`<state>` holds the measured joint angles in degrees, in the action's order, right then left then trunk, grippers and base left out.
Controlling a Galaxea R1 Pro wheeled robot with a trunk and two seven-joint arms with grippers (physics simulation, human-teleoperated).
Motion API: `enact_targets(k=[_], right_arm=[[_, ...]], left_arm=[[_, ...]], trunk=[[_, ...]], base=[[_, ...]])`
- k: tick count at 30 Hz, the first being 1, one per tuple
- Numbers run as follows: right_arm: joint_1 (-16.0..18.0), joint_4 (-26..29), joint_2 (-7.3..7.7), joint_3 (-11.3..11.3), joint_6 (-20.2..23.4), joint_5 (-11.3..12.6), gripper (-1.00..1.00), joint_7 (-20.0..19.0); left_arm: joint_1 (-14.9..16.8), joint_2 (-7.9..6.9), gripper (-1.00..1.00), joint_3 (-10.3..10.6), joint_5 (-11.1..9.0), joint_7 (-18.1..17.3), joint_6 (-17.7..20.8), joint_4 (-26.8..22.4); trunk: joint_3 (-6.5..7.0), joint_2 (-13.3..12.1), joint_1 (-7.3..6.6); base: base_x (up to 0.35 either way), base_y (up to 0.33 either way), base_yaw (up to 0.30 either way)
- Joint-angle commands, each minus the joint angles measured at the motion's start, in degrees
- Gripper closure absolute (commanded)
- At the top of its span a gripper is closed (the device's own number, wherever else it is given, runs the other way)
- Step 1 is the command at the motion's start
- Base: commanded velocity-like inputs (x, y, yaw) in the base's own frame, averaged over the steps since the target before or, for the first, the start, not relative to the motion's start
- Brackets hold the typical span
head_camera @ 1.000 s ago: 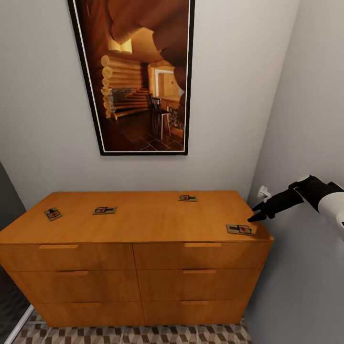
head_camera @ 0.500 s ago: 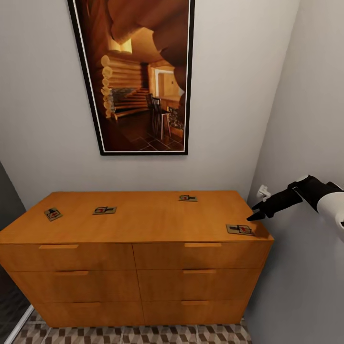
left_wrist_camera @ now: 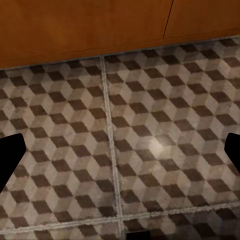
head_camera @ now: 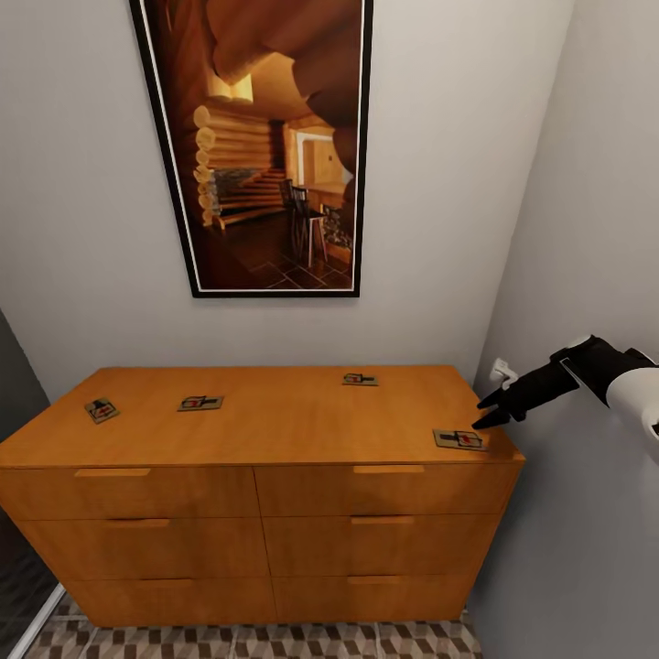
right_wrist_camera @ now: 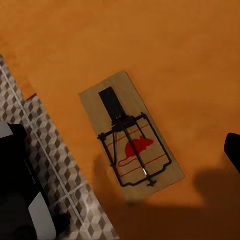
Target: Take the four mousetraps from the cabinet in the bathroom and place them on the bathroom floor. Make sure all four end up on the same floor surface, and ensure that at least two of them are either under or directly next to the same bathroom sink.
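Barely shifted since earlier, the right gripper [head_camera: 486,413] (fingers spread, empty) hovers above the cabinet [head_camera: 265,476]'s right-end mousetrap [head_camera: 458,439]; all four mousetraps remain on top.

A mousetrap [right_wrist_camera: 131,136] lies flat on the orange wooden top of the cabinet [right_wrist_camera: 150,45]; it sits close to the cabinet's edge, turned at a slant. The trap is a tan board with black wire parts and a red mouse picture on it. Past the edge is the bathroom floor [right_wrist_camera: 45,165] – brown and pale cube tiles. One dark fingertip [right_wrist_camera: 233,150] of the right gripper shows over the wood, not touching the trap.
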<state>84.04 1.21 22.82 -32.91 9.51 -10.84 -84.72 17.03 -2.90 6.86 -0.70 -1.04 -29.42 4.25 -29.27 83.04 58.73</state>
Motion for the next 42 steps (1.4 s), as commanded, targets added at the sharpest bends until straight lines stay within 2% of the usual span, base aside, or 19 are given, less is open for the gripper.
enact_targets(k=[1,16,42], right_arm=[[0.01,0.11,0.03,0.50,0.60,-0.58,-1.00,-0.41],[0.00,0.11,0.16,0.56,0.59,-0.61,-1.00,-3.60],[-0.02,0.09,0.41,0.57,0.59,-0.67,-1.00,-2.09]], left_arm=[[0.10,0.00,-1.00,0.25,-0.10,-0.12,-0.37,0.23],[0.10,0.00,-1.00,0.26,-0.13,-0.11,-0.37,0.23],[0.10,0.00,-1.00,0.26,-0.14,-0.10,-0.37,0.23]], trunk=[[-0.06,0.03,0.00],[-0.06,0.03,0.00],[-0.41,0.03,0.00]], base=[[0.000,0.000,0.000],[0.000,0.000,0.000],[0.000,0.000,0.000]])
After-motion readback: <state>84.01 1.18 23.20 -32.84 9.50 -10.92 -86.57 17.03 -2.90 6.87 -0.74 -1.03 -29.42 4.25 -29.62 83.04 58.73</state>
